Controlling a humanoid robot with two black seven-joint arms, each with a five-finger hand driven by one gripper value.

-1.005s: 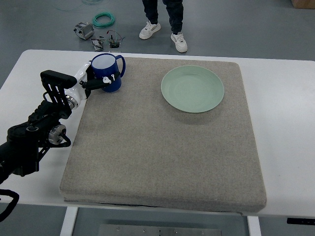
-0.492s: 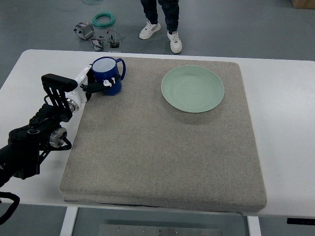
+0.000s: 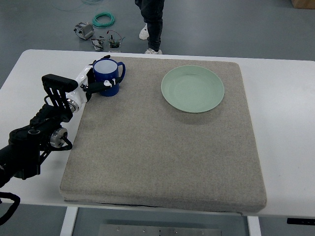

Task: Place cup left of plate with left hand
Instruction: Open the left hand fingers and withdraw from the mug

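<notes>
A blue cup (image 3: 109,74) with a white inside stands at the far left corner of the grey mat (image 3: 162,142), its handle toward the right. My left hand (image 3: 97,82) comes in from the left edge and its fingers are wrapped around the cup's left side. A pale green plate (image 3: 192,89) lies on the mat well to the right of the cup, with bare mat between them. The right arm does not show.
The mat lies on a white table (image 3: 285,123). A person's legs (image 3: 152,24) stand on the floor beyond the far edge. A green cable coil (image 3: 104,19) and small parts lie on the floor at the back left.
The cup and my left hand have shifted slightly, a little away from the far edge. The person behind the table has stepped to the left.
</notes>
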